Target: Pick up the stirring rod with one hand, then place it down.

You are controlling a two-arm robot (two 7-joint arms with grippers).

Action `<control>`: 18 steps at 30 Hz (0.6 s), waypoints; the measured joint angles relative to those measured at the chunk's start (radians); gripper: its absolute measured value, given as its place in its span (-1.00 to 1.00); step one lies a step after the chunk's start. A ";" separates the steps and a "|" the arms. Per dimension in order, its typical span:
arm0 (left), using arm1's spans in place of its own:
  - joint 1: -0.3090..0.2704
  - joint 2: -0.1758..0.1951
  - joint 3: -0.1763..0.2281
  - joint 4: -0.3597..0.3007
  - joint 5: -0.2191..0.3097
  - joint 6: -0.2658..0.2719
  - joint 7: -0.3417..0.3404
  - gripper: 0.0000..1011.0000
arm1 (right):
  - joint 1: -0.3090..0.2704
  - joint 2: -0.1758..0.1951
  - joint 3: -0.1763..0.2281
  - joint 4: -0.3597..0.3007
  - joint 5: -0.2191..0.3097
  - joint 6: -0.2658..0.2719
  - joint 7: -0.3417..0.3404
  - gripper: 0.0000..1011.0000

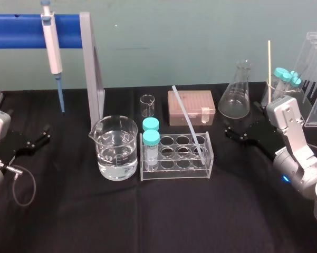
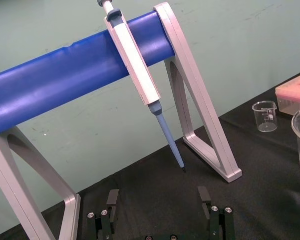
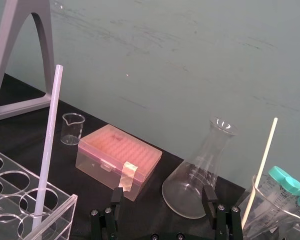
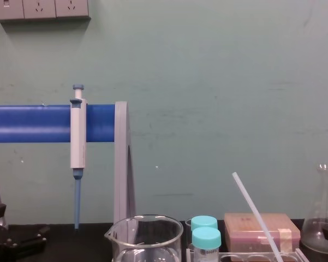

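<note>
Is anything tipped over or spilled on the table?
Nothing is spilled. The stirring rod leans slanted in the clear rack, not upright. The left claw and right claw are open at either side, away from it.

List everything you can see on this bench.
Rod: one, translucent white, leaning in rack's right end.
Rack: one, clear, centre.
Vials: two, blue-capped, rack's left end.
Large beaker: one, clear, part-filled, left of rack.
Small beaker: one, clear, behind rack.
Tip box: one, pink, behind rack.
Flask: one, clear, back right.
Pipette: one, white and blue, on stand.
Stand: one, blue and grey, back left.
Stick: one, pale, far right.
Left gripper: one, black, open, far left.
Right gripper: one, black, open, right of rack.
</note>
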 joint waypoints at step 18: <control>0.000 0.000 0.000 0.000 0.000 0.000 0.000 0.98 | 0.000 0.000 0.000 0.000 0.000 0.000 0.000 0.98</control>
